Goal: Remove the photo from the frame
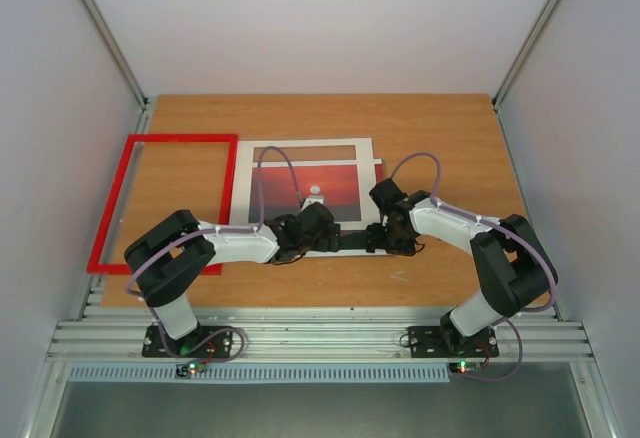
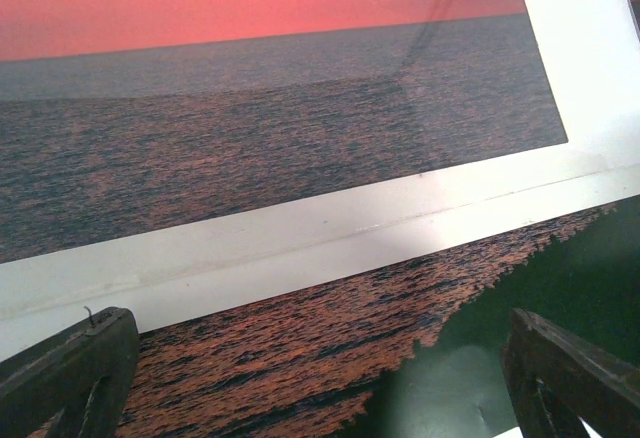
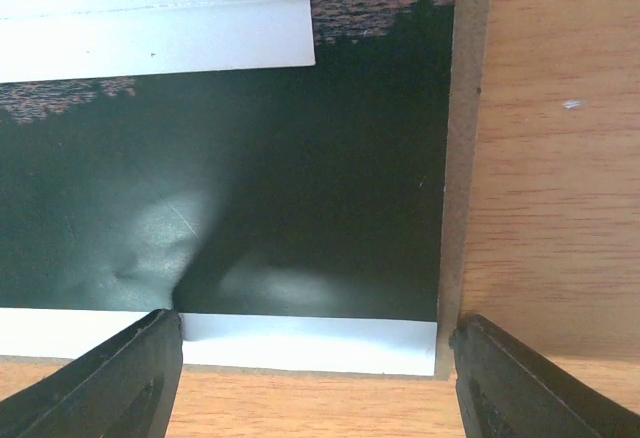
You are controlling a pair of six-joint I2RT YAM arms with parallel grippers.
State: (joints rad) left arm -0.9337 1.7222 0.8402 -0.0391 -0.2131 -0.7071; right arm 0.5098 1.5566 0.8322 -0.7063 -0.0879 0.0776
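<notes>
The photo, a red-orange sunset print, lies flat mid-table under a white mat sheet, outside the frame. Its dark near edge sticks out below the mat in the left wrist view and the right wrist view. The empty red frame lies flat to its left. My left gripper is open, low over the photo's near edge. My right gripper is open and straddles the photo's near right corner. Neither holds anything.
The white mat overlaps the print. A brown backing board shows under the photo along its right and near edges. The wooden table has white walls on three sides. The two wrists are close together.
</notes>
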